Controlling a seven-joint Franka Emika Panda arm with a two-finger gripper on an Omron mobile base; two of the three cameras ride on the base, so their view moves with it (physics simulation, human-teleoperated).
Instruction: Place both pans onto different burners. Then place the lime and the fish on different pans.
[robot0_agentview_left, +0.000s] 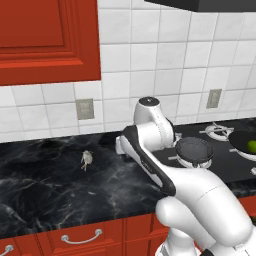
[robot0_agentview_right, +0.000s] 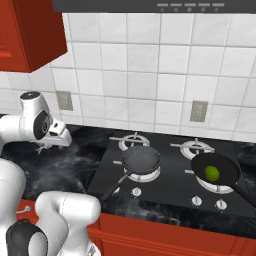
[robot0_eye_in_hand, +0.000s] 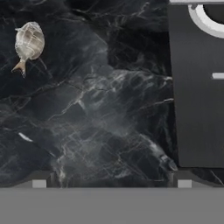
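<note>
A black marble bench (robot0_agentview_left: 45, 180) runs under white tiles to a black cooktop (robot0_agentview_right: 170, 187). Both pans sit on separate front burners: the grey pan (robot0_agentview_right: 141, 160) is empty, and the black pan (robot0_agentview_right: 216, 171) holds the lime (robot0_agentview_right: 212, 173). The fish (robot0_agentview_left: 86, 159) lies alone on the bench, so it remains to be moved. The arm reaches left, its hand looking down on the bench near the fish, fingers (robot0_eye_in_hand: 111, 183) spread wide and empty.

No readable text, label, brand or number anywhere — not on cooktop (robot0_agentview_right: 170, 170), cupboards (robot0_agentview_left: 47, 40) or wall plates (plain grey) (robot0_agentview_right: 199, 111); nothing legible.
</note>
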